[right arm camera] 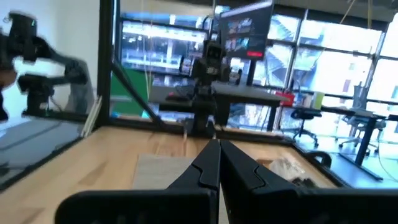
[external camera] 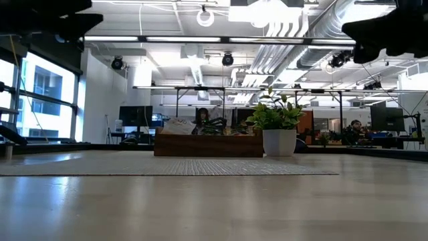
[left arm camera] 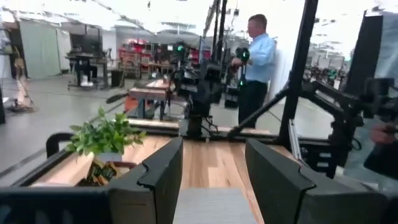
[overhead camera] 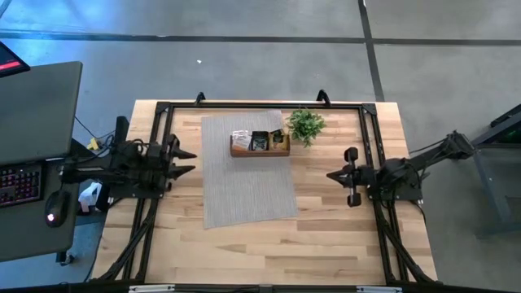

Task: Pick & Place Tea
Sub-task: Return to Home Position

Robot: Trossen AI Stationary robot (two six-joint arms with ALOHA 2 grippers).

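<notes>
The tea sachets (overhead camera: 259,140), black, white and orange, stand in a small wooden tray (overhead camera: 260,151) at the far end of a grey mat (overhead camera: 248,175). In the low view the tray (external camera: 207,144) rests flat on the mat, with sachets (external camera: 178,125) sticking up above its rim. My left gripper (overhead camera: 189,161) hovers open at the mat's left edge, level, pointing right; its wrist view shows its fingers apart (left arm camera: 214,177). My right gripper (overhead camera: 332,174) hovers shut to the right of the mat, pointing left; its fingers are together (right arm camera: 217,163). Neither touches anything.
A small green potted plant (overhead camera: 305,124) stands just right of the tray, on the bare wood. A black frame (overhead camera: 260,104) runs along the table's far edge and sides. A desk with a keyboard (overhead camera: 20,183) sits left of the table. A person (left arm camera: 258,56) stands beyond the table's right side.
</notes>
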